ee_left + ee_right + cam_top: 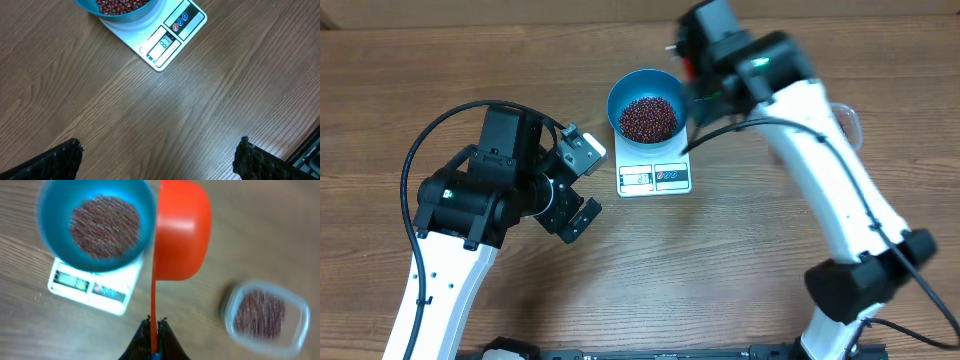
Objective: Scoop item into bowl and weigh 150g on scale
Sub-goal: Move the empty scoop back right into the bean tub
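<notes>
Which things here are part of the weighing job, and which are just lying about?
In the job: beans; bowl on the scale; scoop in the shut right gripper; container of more beans.
Lying about: nothing seen. The open left gripper merely hangs idle above the table.

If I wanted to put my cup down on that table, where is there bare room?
Bare wood lies between the two arms, in front of the scale, and in the far corner beyond the left gripper. It is crowded around the bowl, where the right gripper holds the scoop beside it, with the container nearby.
</notes>
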Motion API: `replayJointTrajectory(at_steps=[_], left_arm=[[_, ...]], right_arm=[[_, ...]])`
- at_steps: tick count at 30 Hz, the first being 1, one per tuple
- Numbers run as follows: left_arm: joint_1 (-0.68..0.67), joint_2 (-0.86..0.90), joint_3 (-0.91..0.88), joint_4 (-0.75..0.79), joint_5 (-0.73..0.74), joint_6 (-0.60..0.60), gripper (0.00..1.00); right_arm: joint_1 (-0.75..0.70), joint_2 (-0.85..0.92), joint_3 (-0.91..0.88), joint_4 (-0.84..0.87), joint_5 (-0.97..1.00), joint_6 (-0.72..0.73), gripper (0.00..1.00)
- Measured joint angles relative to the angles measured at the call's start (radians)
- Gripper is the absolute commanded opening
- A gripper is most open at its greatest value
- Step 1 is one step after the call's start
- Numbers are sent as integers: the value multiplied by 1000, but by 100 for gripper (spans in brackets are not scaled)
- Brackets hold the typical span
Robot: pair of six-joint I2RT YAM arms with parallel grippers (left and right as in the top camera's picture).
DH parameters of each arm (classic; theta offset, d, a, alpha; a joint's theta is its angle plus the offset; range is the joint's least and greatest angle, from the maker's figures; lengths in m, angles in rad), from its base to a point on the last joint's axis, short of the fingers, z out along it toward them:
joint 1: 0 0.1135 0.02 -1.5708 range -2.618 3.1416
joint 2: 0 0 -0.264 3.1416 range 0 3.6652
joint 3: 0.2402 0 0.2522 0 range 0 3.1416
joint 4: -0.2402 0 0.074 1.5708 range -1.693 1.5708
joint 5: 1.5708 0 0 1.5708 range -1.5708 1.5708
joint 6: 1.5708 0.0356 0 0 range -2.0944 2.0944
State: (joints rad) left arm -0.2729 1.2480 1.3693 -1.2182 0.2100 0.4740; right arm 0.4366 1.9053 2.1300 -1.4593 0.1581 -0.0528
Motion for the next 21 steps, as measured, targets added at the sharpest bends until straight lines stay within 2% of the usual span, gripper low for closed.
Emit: replayJointTrajectory(at_steps=[7, 14, 21], left_arm=[[0, 0, 0, 0, 0, 0, 100], [0, 0, 0, 0, 0, 0, 100], [0, 0, 0, 0, 0, 0, 100]], right_arm=[[-309, -8, 4, -164, -172, 87, 4], [-589, -8, -25, -157, -438, 117, 4], [-777, -8, -183, -156, -607, 116, 4]])
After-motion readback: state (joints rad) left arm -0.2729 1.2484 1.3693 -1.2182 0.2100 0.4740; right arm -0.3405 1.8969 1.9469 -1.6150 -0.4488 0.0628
